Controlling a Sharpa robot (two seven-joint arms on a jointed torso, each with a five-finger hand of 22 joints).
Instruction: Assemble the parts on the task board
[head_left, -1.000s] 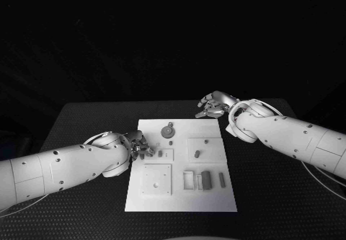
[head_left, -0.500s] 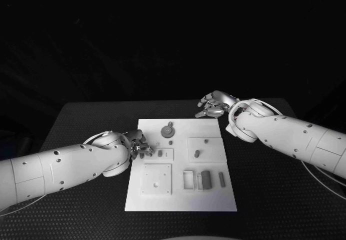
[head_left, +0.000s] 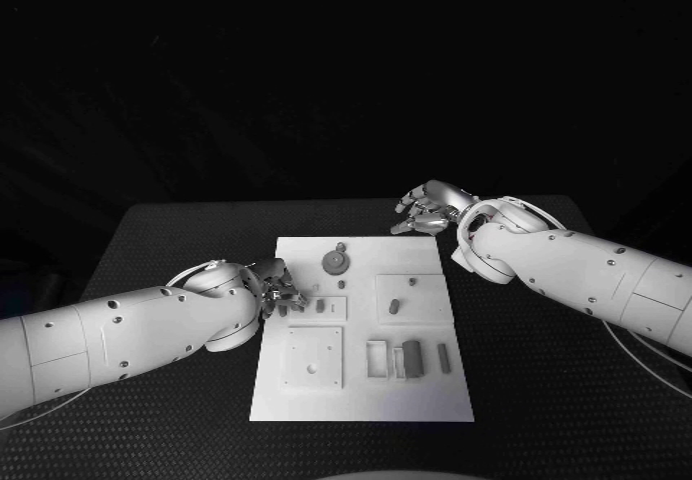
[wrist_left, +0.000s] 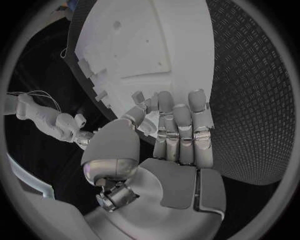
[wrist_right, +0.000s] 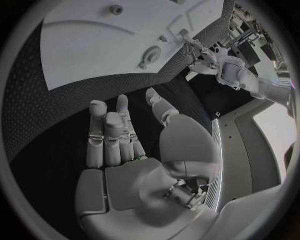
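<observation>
The left hand (head_left: 278, 295) rests at the task board's (head_left: 364, 400) left edge, fingers (wrist_left: 178, 125) closed, holding a small part. The right hand (head_left: 427, 210) hovers beyond the board's far corner over the counter (head_left: 173, 250), fingers spread and empty.

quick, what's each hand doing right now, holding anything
Left hand: closed, fingers bent over the task board's left edge, holding a small part.
Right hand: open, fingers extended over the black table beyond the board's far right corner, holding nothing.
</observation>
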